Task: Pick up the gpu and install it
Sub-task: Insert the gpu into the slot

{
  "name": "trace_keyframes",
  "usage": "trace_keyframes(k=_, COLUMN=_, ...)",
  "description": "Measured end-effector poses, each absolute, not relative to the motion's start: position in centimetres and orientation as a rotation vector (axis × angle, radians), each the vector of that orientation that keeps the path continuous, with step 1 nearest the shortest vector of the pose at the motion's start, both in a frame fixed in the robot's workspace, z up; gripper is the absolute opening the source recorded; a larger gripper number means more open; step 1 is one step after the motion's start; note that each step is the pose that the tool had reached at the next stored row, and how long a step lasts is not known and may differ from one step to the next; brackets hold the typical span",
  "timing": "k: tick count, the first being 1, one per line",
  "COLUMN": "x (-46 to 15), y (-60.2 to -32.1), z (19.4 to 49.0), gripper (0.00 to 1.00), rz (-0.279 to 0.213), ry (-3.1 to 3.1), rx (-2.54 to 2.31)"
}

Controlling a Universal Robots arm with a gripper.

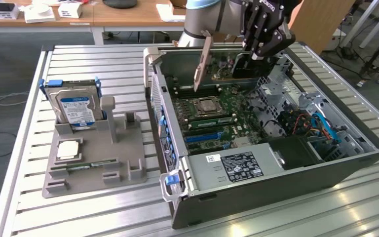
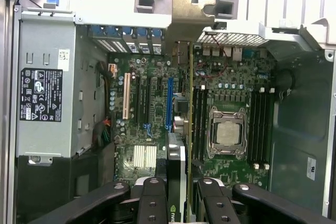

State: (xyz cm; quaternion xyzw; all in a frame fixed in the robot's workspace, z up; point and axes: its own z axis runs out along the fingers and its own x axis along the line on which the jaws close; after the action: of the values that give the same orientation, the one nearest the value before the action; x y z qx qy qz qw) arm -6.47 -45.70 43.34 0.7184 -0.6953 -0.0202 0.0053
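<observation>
The gpu hangs upright over the far end of the open computer case, its pale metal bracket pointing down toward the motherboard. My gripper is shut on the card's dark board from above. In the wrist view the gpu shows edge-on, running from between my black fingers out to its bracket near the case's rear wall. It hovers above the motherboard, beside the blue expansion slot and clear of it.
A grey holder on the slatted table at the exterior view's left carries a hard drive, a CPU and a RAM stick. Inside the case are the power supply, CPU socket and drive cage.
</observation>
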Motion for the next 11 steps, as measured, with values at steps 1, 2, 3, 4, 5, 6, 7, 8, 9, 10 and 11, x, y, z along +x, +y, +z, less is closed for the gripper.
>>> trace_keyframes(k=1, x=-6.47, y=-45.70, z=43.26, gripper=0.27, rz=-0.063, ry=-2.177, rx=2.249)
trace_keyframes(k=2, x=-6.47, y=-45.70, z=43.19, gripper=0.27, rz=-0.063, ry=-2.177, rx=2.250)
trace_keyframes(k=3, x=-6.48, y=-45.70, z=43.13, gripper=0.27, rz=-0.063, ry=-2.177, rx=2.250)
trace_keyframes(k=4, x=-6.48, y=-45.70, z=43.09, gripper=0.27, rz=-0.063, ry=-2.178, rx=2.250)
trace_keyframes(k=5, x=-6.48, y=-45.70, z=43.05, gripper=0.27, rz=-0.062, ry=-2.177, rx=2.250)
trace_keyframes(k=6, x=-6.48, y=-45.70, z=43.02, gripper=0.27, rz=-0.062, ry=-2.178, rx=2.250)
trace_keyframes(k=7, x=-6.48, y=-45.70, z=42.99, gripper=0.27, rz=-0.062, ry=-2.178, rx=2.250)
trace_keyframes(k=8, x=-6.48, y=-45.70, z=42.96, gripper=0.27, rz=-0.062, ry=-2.178, rx=2.250)
trace_keyframes(k=9, x=-6.48, y=-45.70, z=42.94, gripper=0.27, rz=-0.062, ry=-2.178, rx=2.250)
trace_keyframes(k=10, x=-6.48, y=-45.70, z=42.92, gripper=0.27, rz=-0.062, ry=-2.178, rx=2.250)
trace_keyframes(k=11, x=-6.48, y=-45.70, z=42.90, gripper=0.27, rz=-0.062, ry=-2.178, rx=2.250)
